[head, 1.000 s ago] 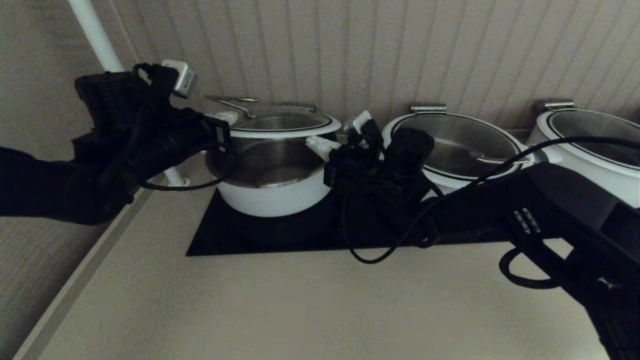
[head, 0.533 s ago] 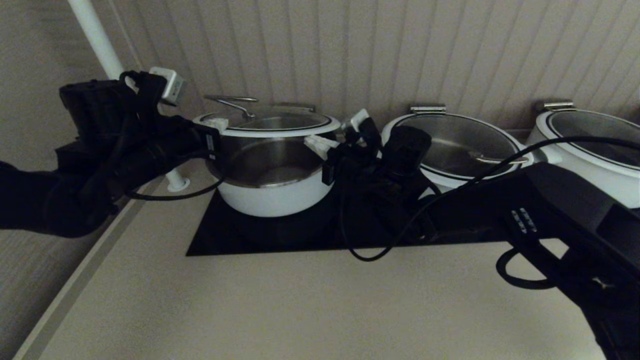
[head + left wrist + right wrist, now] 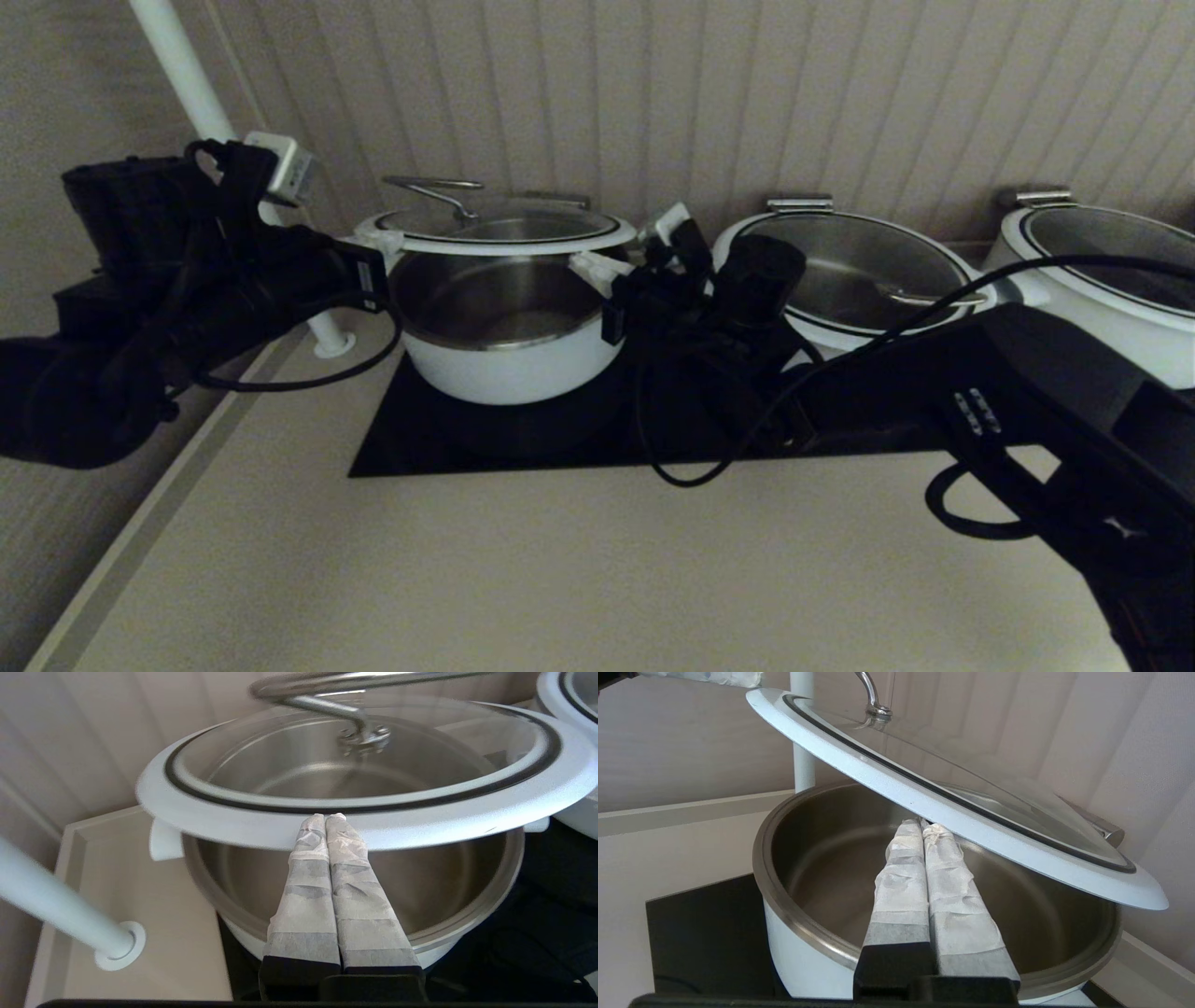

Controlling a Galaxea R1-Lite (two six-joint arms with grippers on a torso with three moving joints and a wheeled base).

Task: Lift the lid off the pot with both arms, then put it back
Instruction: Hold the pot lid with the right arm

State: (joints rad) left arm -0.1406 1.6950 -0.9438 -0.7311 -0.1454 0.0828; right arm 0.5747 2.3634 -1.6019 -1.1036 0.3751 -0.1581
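Observation:
The lid (image 3: 504,224), clear glass with a white rim and a steel wire handle, hangs tilted above the open white pot (image 3: 504,364) on the black cooktop. My left gripper (image 3: 378,245) is shut, its wrapped tips touching the lid's left rim (image 3: 420,821); the fingers (image 3: 322,882) reach over the pot's steel rim (image 3: 490,905). My right gripper (image 3: 590,266) is shut, and its tips (image 3: 920,823) sit under the lid's right rim (image 3: 952,807), over the pot's mouth (image 3: 794,947). Nothing is between either pair of fingers.
Two wider white pots with glass lids (image 3: 859,271) (image 3: 1102,252) stand to the right. The black cooktop (image 3: 485,443) lies under the pots. A white pole (image 3: 187,84) stands at the back left by the counter's raised edge. A panelled wall is close behind.
My left arm has drawn back to the left, uncovering the lid's left rim. The lid and the right arm have hardly moved.

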